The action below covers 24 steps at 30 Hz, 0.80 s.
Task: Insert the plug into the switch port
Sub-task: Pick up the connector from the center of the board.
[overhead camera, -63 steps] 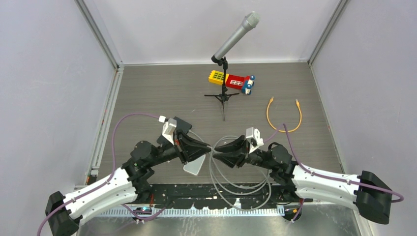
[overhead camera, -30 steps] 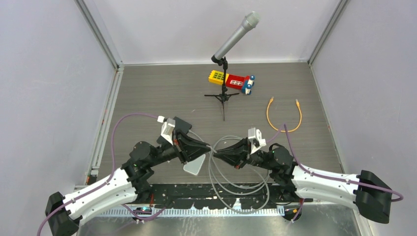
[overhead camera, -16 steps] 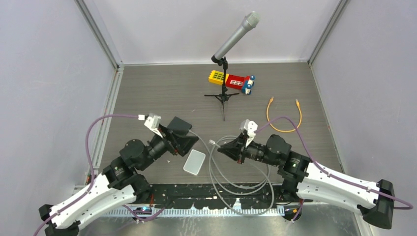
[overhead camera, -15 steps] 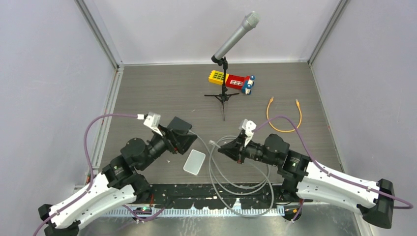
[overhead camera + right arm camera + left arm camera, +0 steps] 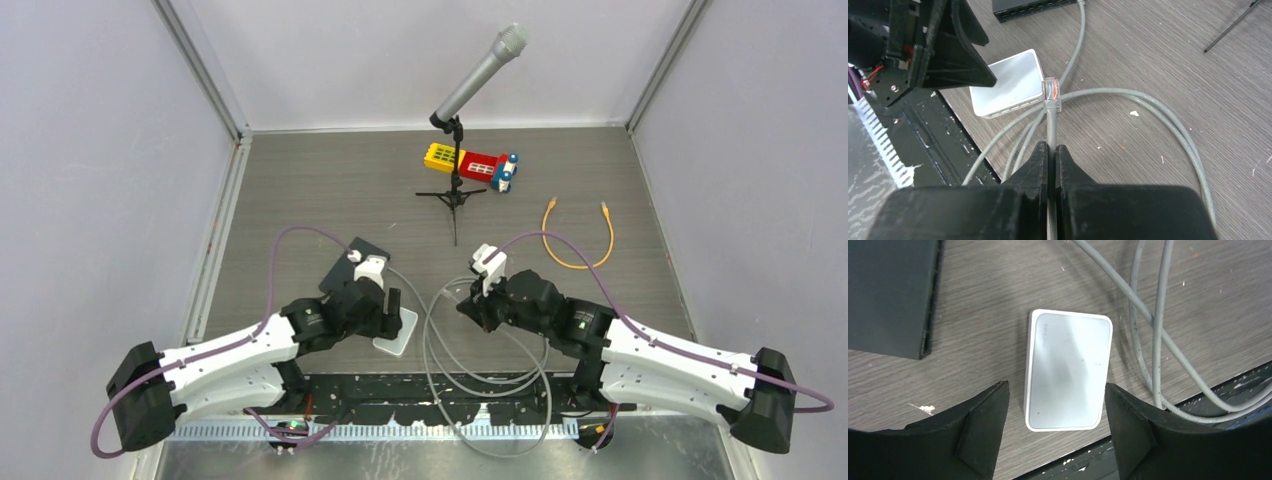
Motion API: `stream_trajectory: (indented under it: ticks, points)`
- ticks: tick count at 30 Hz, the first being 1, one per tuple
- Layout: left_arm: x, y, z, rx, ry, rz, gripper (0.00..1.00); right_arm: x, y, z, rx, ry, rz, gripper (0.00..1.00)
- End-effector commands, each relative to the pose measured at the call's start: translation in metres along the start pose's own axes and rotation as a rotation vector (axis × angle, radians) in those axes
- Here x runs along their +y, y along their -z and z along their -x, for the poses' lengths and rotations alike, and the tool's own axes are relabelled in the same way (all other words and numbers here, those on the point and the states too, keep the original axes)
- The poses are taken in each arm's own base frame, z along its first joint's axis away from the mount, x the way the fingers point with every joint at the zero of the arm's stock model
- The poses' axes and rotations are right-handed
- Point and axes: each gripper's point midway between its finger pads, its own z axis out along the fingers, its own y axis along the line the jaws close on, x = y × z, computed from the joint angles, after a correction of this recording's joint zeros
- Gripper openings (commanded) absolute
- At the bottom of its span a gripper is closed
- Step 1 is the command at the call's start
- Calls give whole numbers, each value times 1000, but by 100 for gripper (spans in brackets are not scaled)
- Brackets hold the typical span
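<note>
The white switch (image 5: 1068,370) lies flat near the table's front edge, also seen from above (image 5: 397,331) and in the right wrist view (image 5: 1008,90). My left gripper (image 5: 1055,410) hovers over it, open, one finger on either side of its near end and not touching it. My right gripper (image 5: 1051,147) is shut on the grey cable (image 5: 1050,122) just behind the clear plug (image 5: 1051,90). The plug sticks out ahead of the fingers, close to the switch's right end. The switch's ports show in the right wrist view.
A black box (image 5: 888,295) lies just beyond the switch, with the grey cable running to it. Cable loops (image 5: 480,370) spill over the black front rail (image 5: 430,395). A microphone tripod (image 5: 455,195), a toy block set (image 5: 470,165) and an orange cable (image 5: 577,235) sit farther back.
My left gripper opened, drew back from the plug and swung over the white switch. My right gripper closed on the cable and shifted right, turning towards the switch.
</note>
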Motion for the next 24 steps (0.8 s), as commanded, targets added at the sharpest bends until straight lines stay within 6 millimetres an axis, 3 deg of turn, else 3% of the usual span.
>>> stream_trajectory:
  ticks: [1, 3, 5, 7, 9, 13, 18, 20, 24]
  points:
    - [-6, 2, 1, -21, -19, 19, 73, 19, 3, 8, 15, 15, 83, 0]
    - [-3, 1, -6, -16, -17, 34, 73, 19, 2, 4, 6, 27, 69, 0]
    - [-4, 3, -8, -22, -9, 25, 73, 6, 3, 5, -10, 54, -18, 0]
    - [-3, 4, -10, -30, -2, 20, 72, -25, 13, 9, -9, 92, -190, 0]
    - [1, 6, -10, -39, 0, 27, 72, -57, 33, 26, -22, 160, -372, 0]
    - [3, 5, -8, -52, -9, 36, 73, -99, 86, 92, -105, 337, -678, 0]
    - [4, 1, -10, -36, -17, 59, 73, -142, 155, 167, 4, 723, -1148, 0]
    - [3, 0, -9, -38, -8, 56, 73, -169, 191, 189, 64, 724, -1346, 0]
    - [-1, -2, -9, -49, 7, 34, 73, -206, 259, 220, 106, 661, -1569, 0]
